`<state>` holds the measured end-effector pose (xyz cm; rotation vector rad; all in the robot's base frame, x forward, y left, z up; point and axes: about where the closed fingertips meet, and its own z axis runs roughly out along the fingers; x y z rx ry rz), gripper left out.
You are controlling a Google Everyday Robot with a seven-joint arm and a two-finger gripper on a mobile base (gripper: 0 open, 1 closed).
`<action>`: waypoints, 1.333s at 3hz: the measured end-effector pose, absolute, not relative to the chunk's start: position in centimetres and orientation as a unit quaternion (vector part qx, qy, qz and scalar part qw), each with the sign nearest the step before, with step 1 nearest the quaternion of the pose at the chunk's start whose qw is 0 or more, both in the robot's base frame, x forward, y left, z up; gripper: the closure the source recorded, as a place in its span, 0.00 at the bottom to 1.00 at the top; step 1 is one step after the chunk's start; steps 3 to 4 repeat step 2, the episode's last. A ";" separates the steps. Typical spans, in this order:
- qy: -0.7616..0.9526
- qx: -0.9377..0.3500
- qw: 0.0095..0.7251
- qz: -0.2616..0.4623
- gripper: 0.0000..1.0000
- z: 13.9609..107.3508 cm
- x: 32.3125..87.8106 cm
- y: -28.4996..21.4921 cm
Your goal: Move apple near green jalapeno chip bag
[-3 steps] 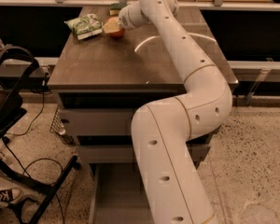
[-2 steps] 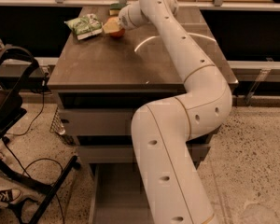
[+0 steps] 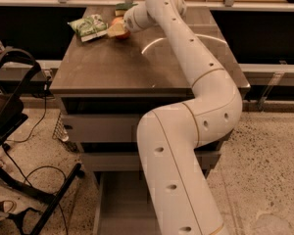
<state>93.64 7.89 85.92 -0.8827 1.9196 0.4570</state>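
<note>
At the far left of the tabletop, gripper point(image 3: 116, 30) sits low against the apple point(image 3: 120, 21); whether it is clamped or loose on the fruit cannot be told, since the wrist housing blocks the view. Apple: round, red-orange, smooth skin, part hidden by the pale yellowish tip of the gripper. Green jalapeno chip bag point(image 3: 89, 26) lies flat just left of the apple, crinkled light-green and white film, roughly rectangular, corners puckered; close beside the fruit, contact not clear. Table point(image 3: 112, 67): dark brown slab, matte with a faint curved sheen near the middle, squared edges, grey drawer fronts point(image 3: 103, 129) beneath. Arm point(image 3: 186, 58): glossy off-white shell, thick rounded tubular segments, small dark dimples along its length, bent back sharply at the elbow. Floor point(image 3: 264, 170): speckled grey stone.
</note>
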 end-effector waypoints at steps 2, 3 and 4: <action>0.784 -0.361 0.469 0.187 0.00 85.7 93.6 8.1; 0.784 -0.361 0.469 0.187 0.00 85.7 93.6 8.1; 0.784 -0.361 0.469 0.187 0.00 85.7 93.6 8.1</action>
